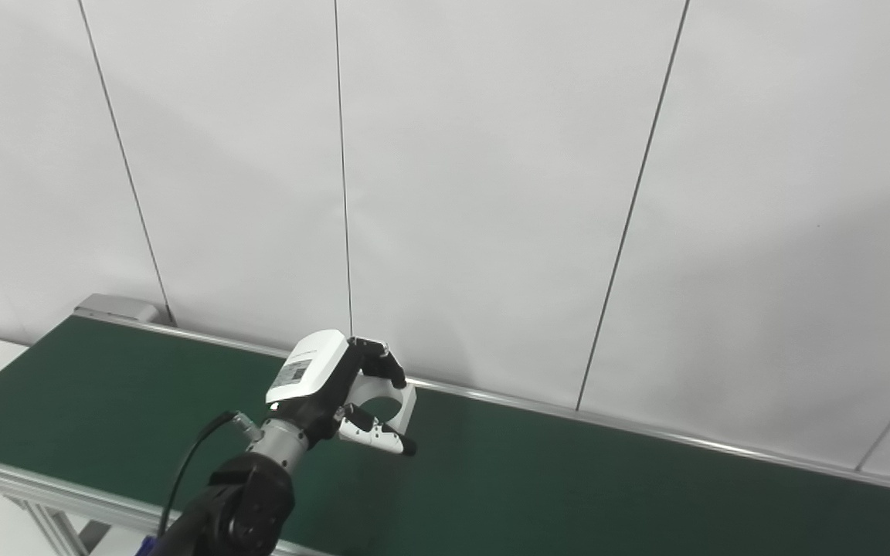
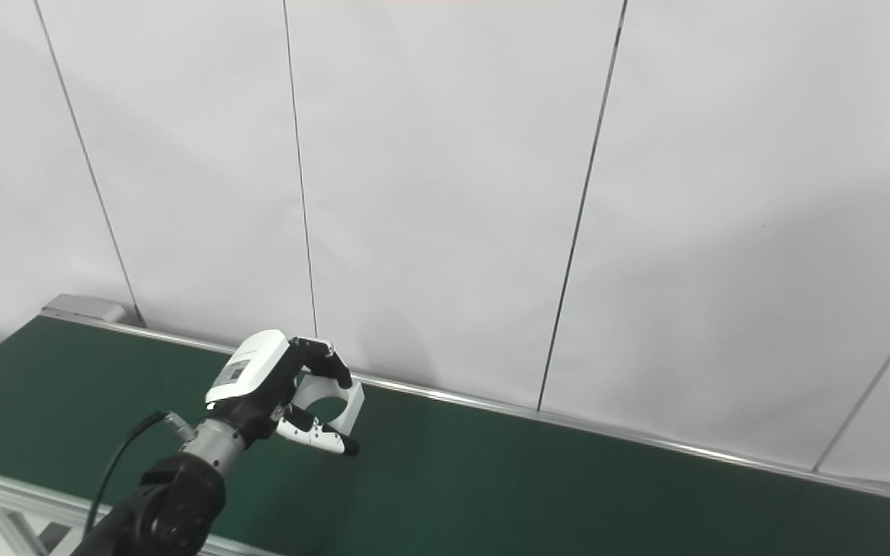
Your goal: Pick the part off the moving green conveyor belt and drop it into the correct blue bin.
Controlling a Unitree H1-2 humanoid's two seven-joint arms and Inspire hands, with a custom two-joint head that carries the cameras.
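I'm holding my left hand (image 1: 337, 390) raised over the green belt (image 1: 568, 479), fingers pinching one white part (image 1: 399, 401).

One label, too small to read

The only printed matter was a small label (image 1: 293, 373) stuck on the white back shell of the left hand (image 1: 337, 390); it showed a dark square block (possibly a code) with faint lines of print beside it, but no letter, number or brand could be made out in either eye view.
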